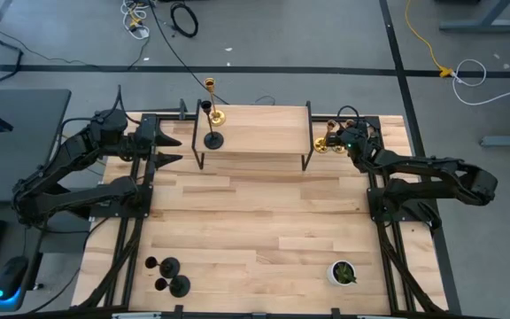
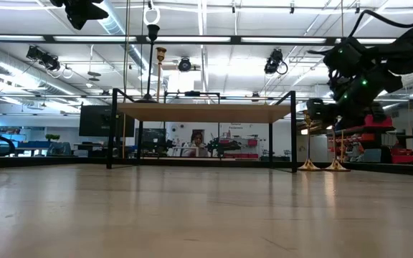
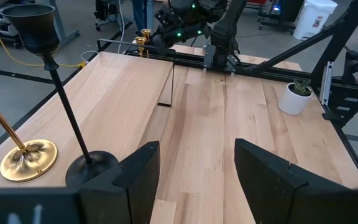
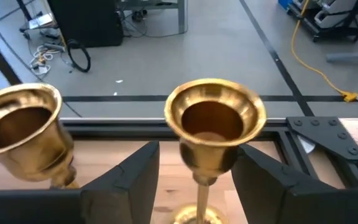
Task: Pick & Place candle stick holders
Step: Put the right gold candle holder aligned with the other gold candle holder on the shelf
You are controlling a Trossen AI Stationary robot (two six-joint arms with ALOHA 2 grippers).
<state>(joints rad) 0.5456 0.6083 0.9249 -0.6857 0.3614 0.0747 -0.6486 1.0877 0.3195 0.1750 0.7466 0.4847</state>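
gold candle stick holder (image 4: 213, 134) upright, stem vertical

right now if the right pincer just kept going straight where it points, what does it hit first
The gold candle stick holder standing between the open fingers of the right pincer: its stem already sits in the gap. A second gold holder stands beside it, off that line. Depth is hard to judge.

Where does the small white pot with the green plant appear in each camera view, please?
High view: white pot, near table edge, right side.
Low view: not in it.
Left wrist view: far right of the board.
Right wrist view: not in it.
Shared landmark: raised wooden shelf.
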